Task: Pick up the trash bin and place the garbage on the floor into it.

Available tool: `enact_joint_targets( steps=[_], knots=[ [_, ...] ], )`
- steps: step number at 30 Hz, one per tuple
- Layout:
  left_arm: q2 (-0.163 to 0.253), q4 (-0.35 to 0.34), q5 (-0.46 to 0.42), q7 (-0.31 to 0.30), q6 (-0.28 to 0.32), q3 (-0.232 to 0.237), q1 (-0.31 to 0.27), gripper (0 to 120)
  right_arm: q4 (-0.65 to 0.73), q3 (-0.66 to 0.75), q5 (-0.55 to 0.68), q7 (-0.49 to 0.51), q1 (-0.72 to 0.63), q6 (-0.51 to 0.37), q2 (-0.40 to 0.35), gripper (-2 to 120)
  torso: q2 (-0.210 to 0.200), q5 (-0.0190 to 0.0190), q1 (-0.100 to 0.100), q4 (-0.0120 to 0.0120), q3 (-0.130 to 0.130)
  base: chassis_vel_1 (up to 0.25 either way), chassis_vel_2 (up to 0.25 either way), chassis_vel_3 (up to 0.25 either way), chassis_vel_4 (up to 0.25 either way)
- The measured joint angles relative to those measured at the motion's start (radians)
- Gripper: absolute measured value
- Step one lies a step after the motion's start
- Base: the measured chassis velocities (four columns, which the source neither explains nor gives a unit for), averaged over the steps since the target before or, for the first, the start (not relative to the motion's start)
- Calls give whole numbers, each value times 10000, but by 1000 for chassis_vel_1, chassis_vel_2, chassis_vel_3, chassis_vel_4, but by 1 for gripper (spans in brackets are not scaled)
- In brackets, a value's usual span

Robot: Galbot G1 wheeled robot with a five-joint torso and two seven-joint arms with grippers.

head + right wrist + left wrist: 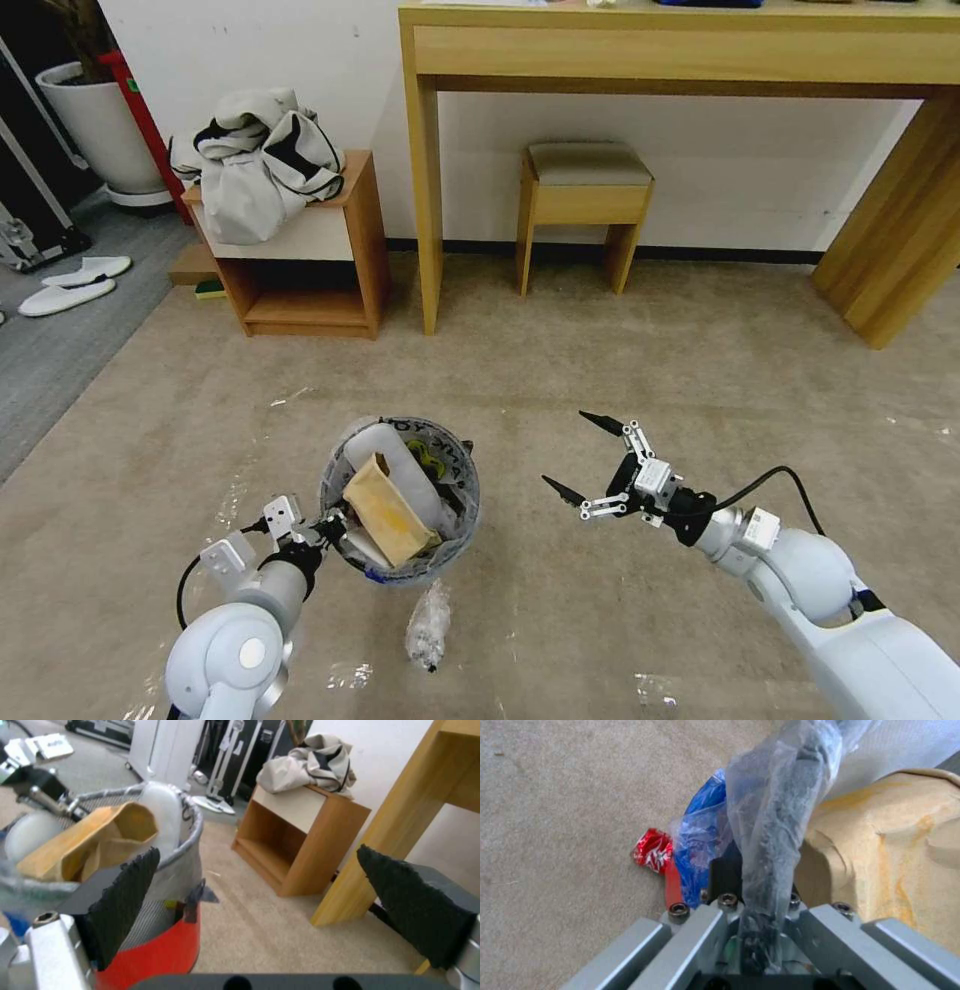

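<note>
The trash bin (455, 520), grey mesh with a red base and a clear bag liner, sits low in front of me. My left gripper (322, 527) is shut on the bin's near-left rim; in the left wrist view it (757, 896) pinches the rim and liner (775, 806). Inside the bin stand a brown cardboard scrap (385, 510) and a white slipper (400, 462). A clear plastic wad (428, 625) lies on the carpet just before the bin. A red foil wrapper (652, 851) lies on the carpet by the bin's base. My right gripper (567, 450) hangs open to the bin's right, holding nothing.
A low wooden cabinet (310, 270) with a grey bag (260, 165) on top stands at the back left. A stool (585, 205) sits under a wooden desk (680, 50). White slippers (75, 285) lie on grey flooring far left, near a white planter (100, 130).
</note>
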Motion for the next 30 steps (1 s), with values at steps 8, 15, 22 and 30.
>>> enact_joint_targets(
  steps=[8, 15, 22, 30],
  knots=[
    [2, 101, -124, 2, -37, 71, -134, 0, -83, 6, -187, -158, 108, 50, 28, 100, 0, 1, 0, 1, 0, 0, 0, 0, 0],
    [49, 356, 18, -171, -157, -144, -396, 0, -532, -397, -267, -312, -54, 129, 114, 100, 0, 1, 0, -2, 0, 0, 0, 0, 0],
    [438, 589, -3, -164, -167, -698, -388, 0, -1222, -1068, -258, -279, 203, 79, 474, 100, 0, 1, 0, 3, 0, 0, 0, 0, 0],
    [599, 747, -18, -55, -229, -882, -333, 0, -1608, -1373, -294, -247, 443, 34, 646, 100, 0, 0, 0, 2, 0, 0, 0, 0, 0]
  ],
)
